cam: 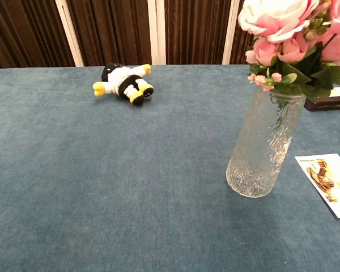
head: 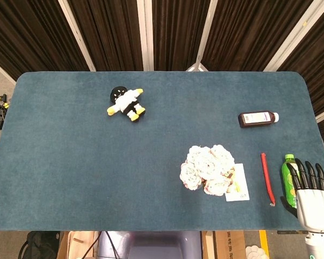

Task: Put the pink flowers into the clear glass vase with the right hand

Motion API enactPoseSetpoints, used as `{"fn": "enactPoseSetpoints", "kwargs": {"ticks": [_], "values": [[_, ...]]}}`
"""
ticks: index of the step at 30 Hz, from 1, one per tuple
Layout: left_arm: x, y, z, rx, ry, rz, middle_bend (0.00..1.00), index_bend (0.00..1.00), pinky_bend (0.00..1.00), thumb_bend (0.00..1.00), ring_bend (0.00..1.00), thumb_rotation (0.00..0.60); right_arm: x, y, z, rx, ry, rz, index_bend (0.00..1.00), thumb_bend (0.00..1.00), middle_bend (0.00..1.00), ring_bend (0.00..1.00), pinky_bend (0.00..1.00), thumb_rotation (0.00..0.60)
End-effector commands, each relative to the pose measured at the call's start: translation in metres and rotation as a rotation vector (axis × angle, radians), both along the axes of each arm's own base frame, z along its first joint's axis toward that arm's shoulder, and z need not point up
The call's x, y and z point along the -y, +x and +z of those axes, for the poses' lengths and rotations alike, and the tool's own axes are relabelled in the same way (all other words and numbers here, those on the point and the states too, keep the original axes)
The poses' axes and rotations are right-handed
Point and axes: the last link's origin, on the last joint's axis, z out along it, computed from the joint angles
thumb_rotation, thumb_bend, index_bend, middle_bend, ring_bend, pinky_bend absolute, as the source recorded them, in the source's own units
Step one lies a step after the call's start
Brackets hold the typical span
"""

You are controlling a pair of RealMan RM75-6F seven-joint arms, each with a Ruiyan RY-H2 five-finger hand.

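The pink flowers [cam: 294, 34] stand upright in the clear glass vase [cam: 263, 144], stems down inside it. From above, the flowers [head: 207, 168] show as a pale cluster at the table's right centre. My right hand [head: 310, 197] is at the front right corner of the table, fingers straight and apart, holding nothing, well away from the vase. It partly covers a green bottle. A fingertip of the left hand shows at the left edge of the head view.
A penguin plush [head: 127, 103] lies at the back left. A dark brown bottle [head: 257, 118] lies at the back right. A card [head: 238, 183], a red wrapped sausage stick and a green bottle [head: 288, 170] lie right of the vase.
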Motion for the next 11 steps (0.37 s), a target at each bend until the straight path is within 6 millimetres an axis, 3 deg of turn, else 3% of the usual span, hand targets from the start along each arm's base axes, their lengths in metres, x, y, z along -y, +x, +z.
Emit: {"fn": "enactPoseSetpoints", "kwargs": {"ticks": [1, 11], "values": [[0.001, -0.001, 0.001, -0.002, -0.009, 0.006, 0.00, 0.14, 0.01, 0.21, 0.00, 0.600, -0.001, -0.002, 0.002, 0.013, 0.013, -0.010, 0.14, 0.17, 0.10, 0.05, 0.00, 0.600], [-0.001, 0.000, -0.007, -0.018, -0.113, 0.030, 0.00, 0.14, 0.01, 0.21, 0.00, 0.600, -0.002, -0.004, 0.016, 0.103, 0.059, -0.013, 0.14, 0.17, 0.10, 0.05, 0.00, 0.600]]}}
